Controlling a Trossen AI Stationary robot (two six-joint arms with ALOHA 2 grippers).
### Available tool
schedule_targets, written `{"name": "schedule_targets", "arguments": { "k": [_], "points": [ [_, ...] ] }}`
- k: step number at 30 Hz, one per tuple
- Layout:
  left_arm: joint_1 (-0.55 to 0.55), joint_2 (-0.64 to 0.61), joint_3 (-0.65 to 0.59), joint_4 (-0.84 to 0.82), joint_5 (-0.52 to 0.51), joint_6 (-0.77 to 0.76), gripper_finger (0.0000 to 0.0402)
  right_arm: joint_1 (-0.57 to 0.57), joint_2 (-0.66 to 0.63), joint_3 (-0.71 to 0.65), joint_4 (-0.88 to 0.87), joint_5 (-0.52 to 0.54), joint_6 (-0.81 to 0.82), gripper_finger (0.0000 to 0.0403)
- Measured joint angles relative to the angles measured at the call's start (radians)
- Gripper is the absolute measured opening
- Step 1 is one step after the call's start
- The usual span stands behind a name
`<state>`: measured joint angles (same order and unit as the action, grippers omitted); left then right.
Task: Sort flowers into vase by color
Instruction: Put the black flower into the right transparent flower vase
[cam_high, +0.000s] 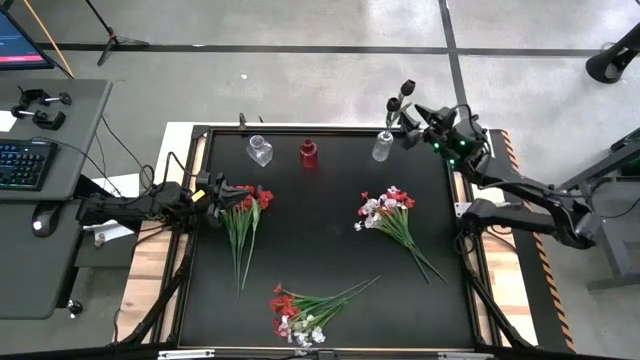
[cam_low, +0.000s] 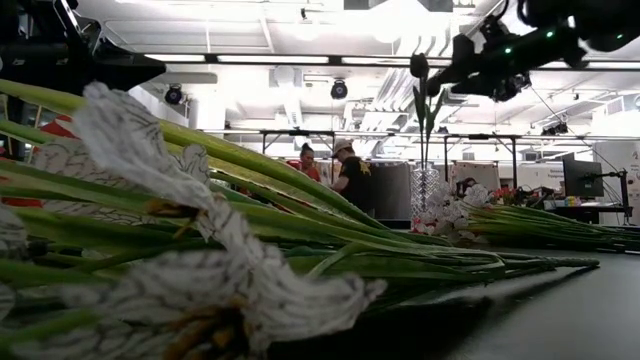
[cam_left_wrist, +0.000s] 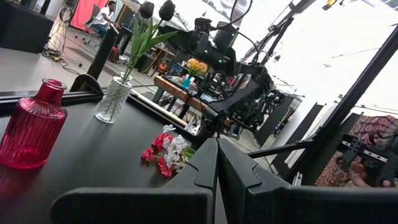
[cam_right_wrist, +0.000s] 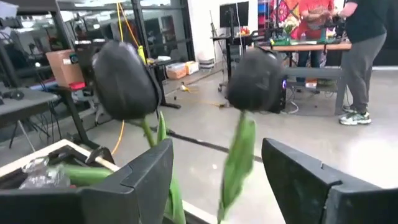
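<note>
Two black-blossomed flowers (cam_high: 400, 98) stand with their stems in a clear vase (cam_high: 383, 146) at the table's far edge. My right gripper (cam_right_wrist: 214, 155) is open at blossom height, one finger on either side of the two green stems (cam_right_wrist: 239, 155), and seems to touch neither. A red vase (cam_high: 309, 153) and a second clear vase (cam_high: 260, 150) stand to the left. My left gripper (cam_high: 222, 190) is shut beside the blossom end of a red bunch (cam_high: 246, 205) lying on the table. In the left wrist view my left gripper (cam_left_wrist: 216, 146) holds nothing.
A red-and-white bunch (cam_high: 385, 210) lies right of centre. Another mixed bunch (cam_high: 300, 312) lies at the near edge and fills the low view's foreground (cam_low: 200, 250). People stand in the room beyond the table (cam_low: 345, 175). Bare black tabletop (cam_high: 310, 230) lies between the bunches.
</note>
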<state>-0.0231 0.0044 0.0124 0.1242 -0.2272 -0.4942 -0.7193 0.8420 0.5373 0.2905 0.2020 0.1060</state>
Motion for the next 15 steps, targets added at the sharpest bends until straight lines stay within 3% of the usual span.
{"name": "schedule_targets", "arguments": {
  "k": [7, 15],
  "points": [
    [0.000, 0.000, 0.000, 0.000, 0.000, 0.000, 0.0000, 0.009, -0.113, 0.000, -0.175, -0.049, 0.093, 0.0236],
    [0.000, 0.000, 0.000, 0.000, 0.000, 0.000, 0.0000, 0.078, -0.149, 0.000, -0.266, -0.338, 0.261, 0.0236]
  ]
}}
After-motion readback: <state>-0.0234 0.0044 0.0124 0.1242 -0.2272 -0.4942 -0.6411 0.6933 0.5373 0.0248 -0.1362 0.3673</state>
